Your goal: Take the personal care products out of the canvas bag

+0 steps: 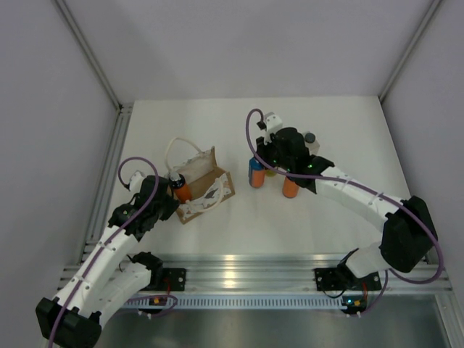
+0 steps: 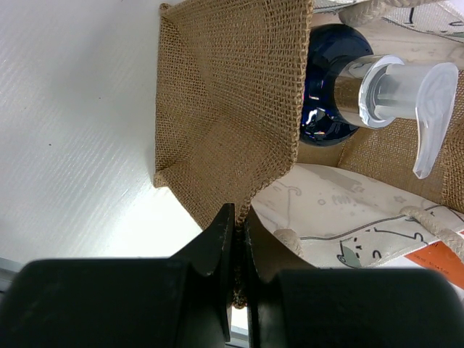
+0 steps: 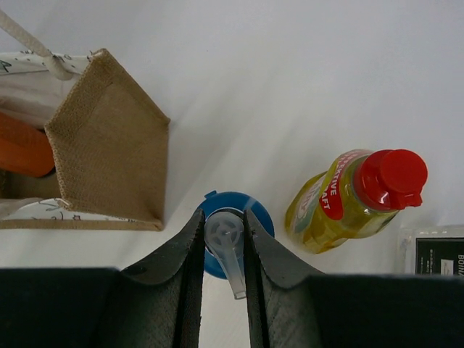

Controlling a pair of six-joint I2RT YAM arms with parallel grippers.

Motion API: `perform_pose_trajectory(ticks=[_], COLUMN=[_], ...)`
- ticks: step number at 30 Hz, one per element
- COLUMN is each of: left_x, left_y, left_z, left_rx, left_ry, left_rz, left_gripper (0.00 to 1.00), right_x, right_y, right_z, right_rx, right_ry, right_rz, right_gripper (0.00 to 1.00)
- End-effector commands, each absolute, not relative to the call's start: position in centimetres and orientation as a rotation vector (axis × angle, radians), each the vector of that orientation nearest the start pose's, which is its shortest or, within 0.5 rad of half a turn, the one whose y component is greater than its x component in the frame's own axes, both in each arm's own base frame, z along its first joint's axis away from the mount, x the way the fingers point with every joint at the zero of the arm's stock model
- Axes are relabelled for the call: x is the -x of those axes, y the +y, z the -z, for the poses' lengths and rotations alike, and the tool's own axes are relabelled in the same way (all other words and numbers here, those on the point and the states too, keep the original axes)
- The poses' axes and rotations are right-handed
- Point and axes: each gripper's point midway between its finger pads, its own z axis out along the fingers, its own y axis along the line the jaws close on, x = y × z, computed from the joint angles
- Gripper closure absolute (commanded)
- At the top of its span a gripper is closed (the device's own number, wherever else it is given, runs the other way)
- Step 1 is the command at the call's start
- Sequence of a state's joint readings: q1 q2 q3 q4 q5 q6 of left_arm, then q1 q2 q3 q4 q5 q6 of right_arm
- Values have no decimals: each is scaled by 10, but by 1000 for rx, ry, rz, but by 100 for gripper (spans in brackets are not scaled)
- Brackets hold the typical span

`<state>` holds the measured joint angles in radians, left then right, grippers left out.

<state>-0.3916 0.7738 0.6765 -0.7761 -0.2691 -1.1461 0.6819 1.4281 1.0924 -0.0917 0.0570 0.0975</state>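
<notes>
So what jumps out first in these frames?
The right fingers are clamped on the pump of the blue bottle, which stands on the table beside the yellow bottle with the red cap. Over on the left, the left fingers pinch the canvas bag at its woven edge, with an orange bottle inside it.

yellow bottle (image 3: 341, 210) red label, partly readable: "...tive", "...aft"; other print illegible.

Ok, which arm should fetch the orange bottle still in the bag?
Right, probably: the left claw pinches the canvas bag wall, steadying it; the right claw need only release the blue bottle outside.
</notes>
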Motion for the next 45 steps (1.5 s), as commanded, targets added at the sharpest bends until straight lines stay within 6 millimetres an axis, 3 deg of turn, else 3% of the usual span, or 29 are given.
perform_pose_trajectory(ticks=[1,7,9,10,11,12,15,21,22,28,30,35,36,40,45], left_x=[-204,-205,-205,-205,-205,-205,-206,-208,-208,-209,-210,-212,-212,-212,-213], left_y=[-79,-78,-78,-79,-79,-79,-79,-79,-79,-77,-78,-79,-79,-79,-78], left_z=[-111,-114,-112,-112,-113,-112,-113,-118,-119,-120,-120,-119,-120,-120,-121], left_rx=[1013,1008,1011,1012,1010,1011,1011,1000,1000,1005,1005,1005,1005,1007,1034], left_ry=[2289,2282,2286,2286,2285,2289,2288,2276,2274,2266,2268,2280,2279,2283,2259], left_rz=[350,352,351,351,352,348,349,356,356,349,347,338,340,337,344], left_gripper=[100,100,100,100,100,100,100,100,100,100,100,100,100,100,100], right_x=[-368,-363,-361,-360,-359,-359,-357,-351,-346,-311,-292,-275,-275,-275,-266], right_y=[282,281,282,281,281,282,282,289,299,356,385,429,439,468,506], right_z=[-251,-233,-231,-229,-228,-227,-232,-270,-284,-305,-303,-294,-284,-286,-270], right_rx=[479,500,512,515,521,523,528,545,575,740,819,916,928,893,904], right_ry=[1786,1815,1822,1831,1836,1841,1842,1805,1776,1730,1716,1723,1744,1760,1802], right_rz=[-497,-501,-503,-499,-502,-502,-509,-532,-582,-764,-808,-846,-838,-791,-766], right_gripper=[100,100,92,84,69,64,50,48,49,49,49,51,51,52,52])
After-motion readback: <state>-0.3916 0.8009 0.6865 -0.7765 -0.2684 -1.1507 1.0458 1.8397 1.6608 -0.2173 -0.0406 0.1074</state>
